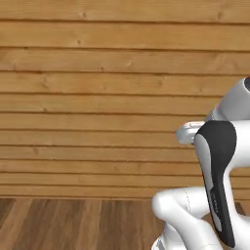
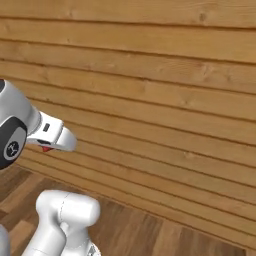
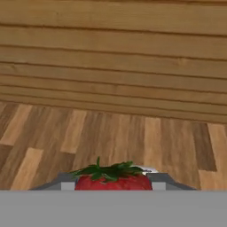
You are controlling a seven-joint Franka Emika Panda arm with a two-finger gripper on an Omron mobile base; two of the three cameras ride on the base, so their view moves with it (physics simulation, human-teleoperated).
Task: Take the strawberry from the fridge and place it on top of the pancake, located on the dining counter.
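- In the left base view the arm rose from the lower right corner, its white links folded, with a dark-covered joint standing upright at the right edge.
- In the right base view the arm came up from the lower left, and the hand reached out level toward the middle left of the frame, in front of the wooden plank wall [image 2: 165, 100].
- The gripper [image 3: 113, 184] was clenched around the strawberry [image 3: 113, 181], which sat between the two finger tips at the bottom centre of the hand view, its green leaves on top.
- In the right base view a speck of red showed under the white hand at the middle left.
- Beyond the berry, the hand view showed the wooden floor [image 3: 133, 137] across the middle and the plank wall along the top.
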